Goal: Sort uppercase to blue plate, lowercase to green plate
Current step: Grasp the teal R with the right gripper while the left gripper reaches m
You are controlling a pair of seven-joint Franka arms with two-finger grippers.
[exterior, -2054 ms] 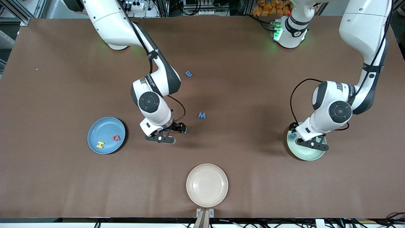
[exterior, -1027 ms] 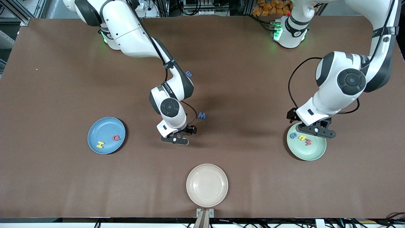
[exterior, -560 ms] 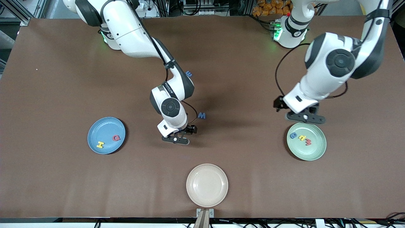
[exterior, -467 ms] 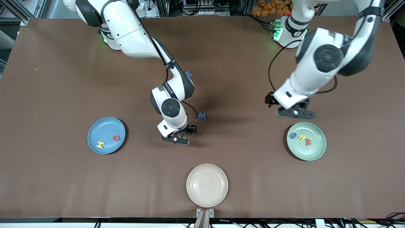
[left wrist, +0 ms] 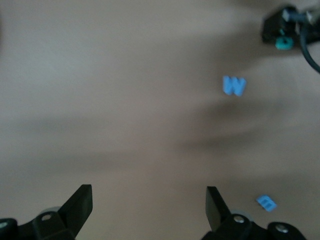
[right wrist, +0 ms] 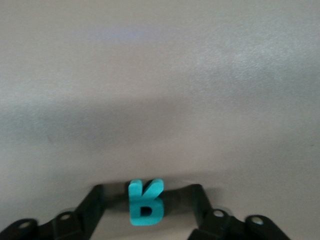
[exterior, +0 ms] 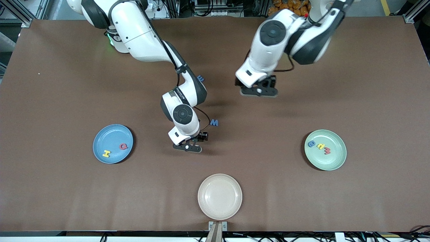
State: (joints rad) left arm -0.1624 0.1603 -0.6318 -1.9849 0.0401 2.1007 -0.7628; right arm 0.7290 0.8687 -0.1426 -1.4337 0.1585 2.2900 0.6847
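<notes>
1. The right gripper (right wrist: pixel 146 205) is sitting low at the table near the blue M (exterior: pixel 214 123), its fingers (right wrist: pixel 92 200) standing around the teal R (right wrist: pixel 145 202) with gaps showing on both sides.
2. The left gripper (left wrist: pixel 149 202) is hanging spread apart over bare table, above the blue M.
3. The blue plate (exterior: pixel 111 134) is holding the yellow H (exterior: pixel 106 154) and red Q (exterior: pixel 123 146), toward the right arm's end from the blue M.
4. The green plate (exterior: pixel 332 161) is lying toward the left arm's end.

Sky-blue plate (exterior: pixel 101 140), mint-green plate (exterior: pixel 336 160), cream plate (exterior: pixel 220 197), teal R (right wrist: pixel 145 202), brown table (exterior: pixel 67 84).
</notes>
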